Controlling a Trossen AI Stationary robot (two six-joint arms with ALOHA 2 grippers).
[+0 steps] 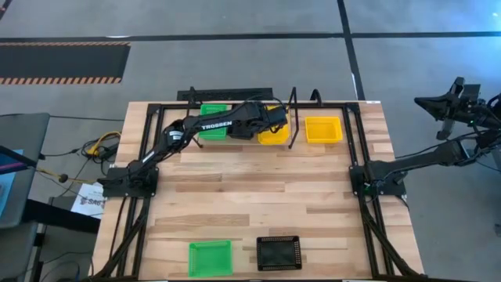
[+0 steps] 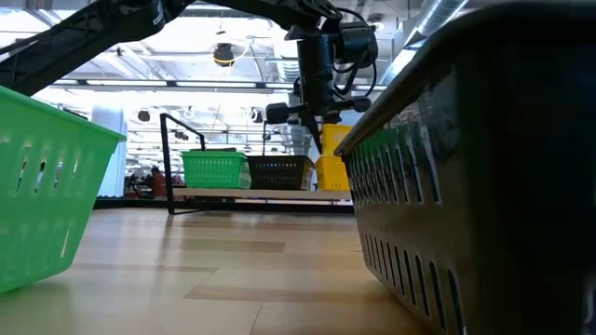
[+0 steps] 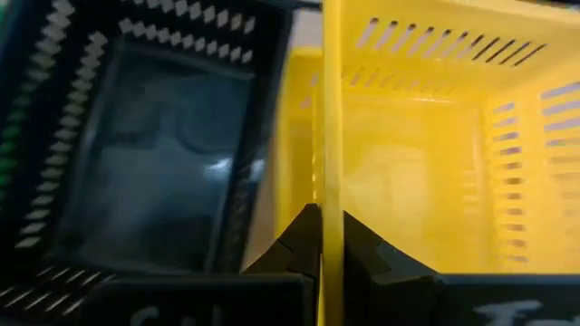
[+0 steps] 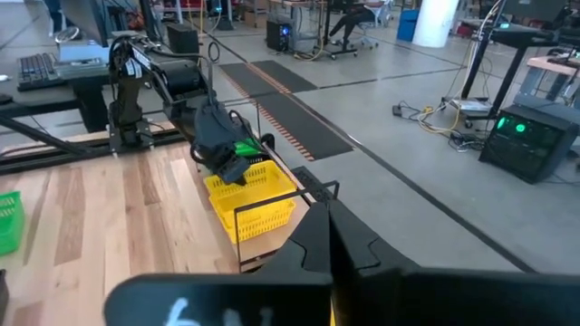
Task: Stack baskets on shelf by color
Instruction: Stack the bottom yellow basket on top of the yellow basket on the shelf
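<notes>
My left gripper (image 1: 275,124) reaches over the shelf (image 2: 251,194) at the table's far edge and is shut on a yellow basket (image 1: 272,137). In the low view this basket (image 2: 337,140) hangs tilted over another yellow basket (image 2: 331,174) on the plank. Beside them on the shelf stand a black basket (image 2: 279,172) and a green basket (image 1: 213,121). One more yellow basket (image 1: 323,129) sits farther right. A green basket (image 1: 210,257) and a black basket (image 1: 279,252) rest on the table near its near edge. My right gripper (image 4: 331,237) is shut, off the table's right side. My left gripper (image 3: 331,217) pinches the yellow basket's side wall at its rim (image 3: 332,136), one finger inside and one outside. The fingers come from above, pointing down. The basket hangs tilted below them over the lower yellow basket; whether the two touch, I cannot tell.
Black wire legs (image 1: 293,117) rise at the shelf's right end, close to the held basket. The middle of the wooden tabletop (image 1: 258,196) lies between the shelf and the two near baskets. Black frame rails (image 1: 368,227) run along both table sides.
</notes>
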